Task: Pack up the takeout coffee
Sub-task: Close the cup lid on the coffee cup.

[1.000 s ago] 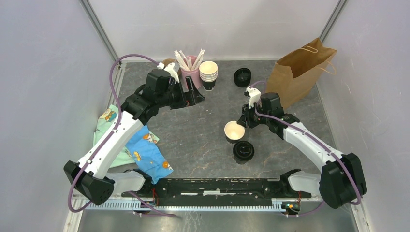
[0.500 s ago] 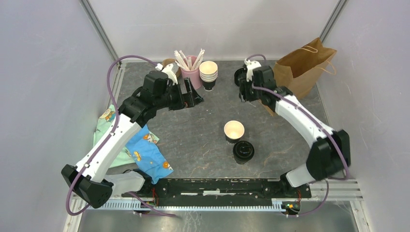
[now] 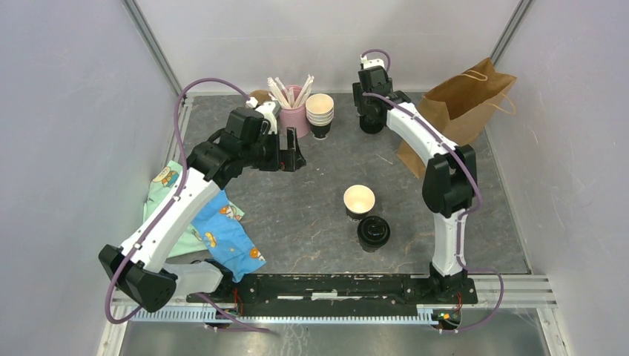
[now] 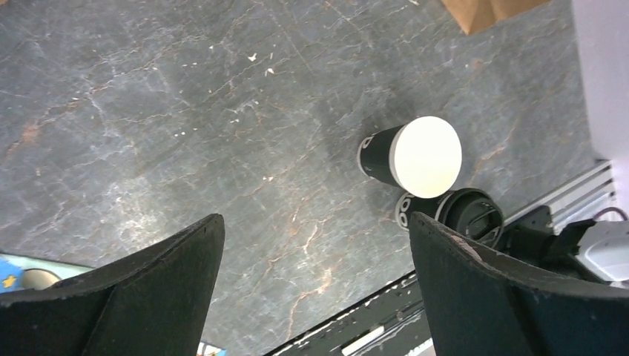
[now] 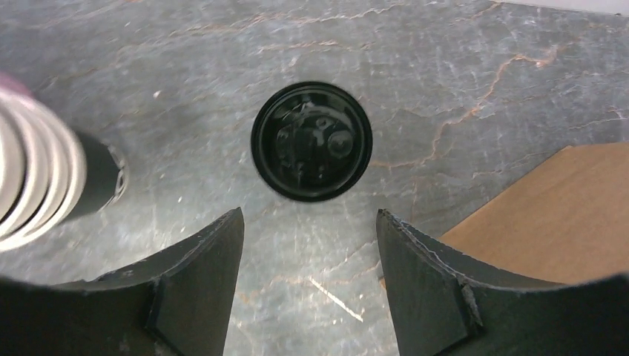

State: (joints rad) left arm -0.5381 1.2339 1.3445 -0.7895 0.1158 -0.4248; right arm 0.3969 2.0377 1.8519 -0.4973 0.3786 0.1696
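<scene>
From above, the takeout coffee [image 3: 373,232], a small black cup with its black lid on, stood on the grey table [image 3: 297,215] near the front, just beside a lidless cup [image 3: 360,201] with a cream inside. The left gripper [image 3: 291,157] hung over the table in front of a pink holder [image 3: 294,119] of white sticks, its 2 fingers spread and holding nothing. The right gripper [image 3: 369,110] reached to the far edge, above a stack of black lids [image 3: 371,126], between a stack of cream-rimmed cups [image 3: 320,111] and the brown bag [image 3: 460,111]. A patterned cloth [image 3: 215,230] lay at the left. In the left wrist view, the left gripper [image 4: 311,222] stood wide apart over bare table, with the lidless cup [image 4: 415,156] and the takeout coffee [image 4: 471,215] beyond it. In the right wrist view, the right gripper [image 5: 309,222] was parted and clear of the stack of black lids [image 5: 311,141], the brown bag [image 5: 556,215] at right.
</scene>
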